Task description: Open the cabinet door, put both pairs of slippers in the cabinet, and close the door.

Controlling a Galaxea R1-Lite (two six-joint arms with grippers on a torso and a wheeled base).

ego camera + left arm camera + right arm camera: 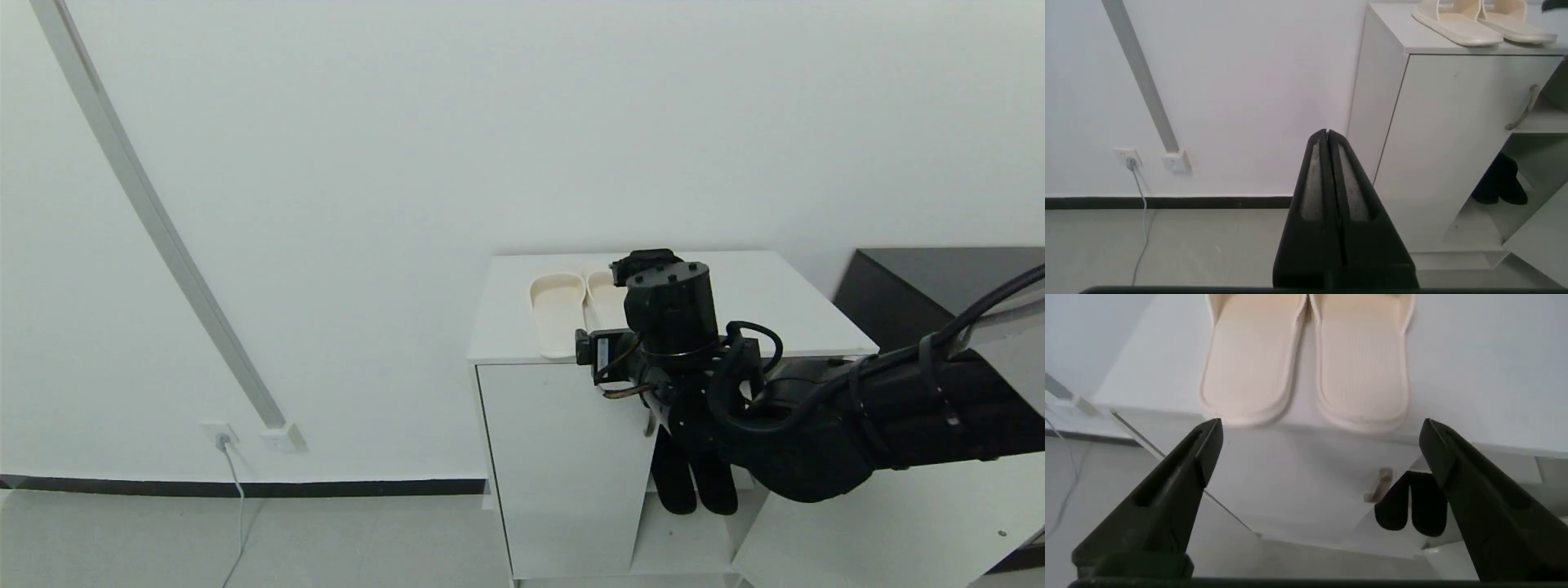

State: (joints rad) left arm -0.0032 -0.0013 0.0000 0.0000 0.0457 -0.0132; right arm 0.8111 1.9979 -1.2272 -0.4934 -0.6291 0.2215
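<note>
Above the cream foam slippers (pixel 1360 359) lying side by side on top of the white cabinet (pixel 784 302), the right gripper (pixel 1320 433) hangs spread wide, likely to grab them, black slippers (pixel 694 482) already standing inside, while the left gripper (pixel 1327 139), pressed together, waits aside.
</note>
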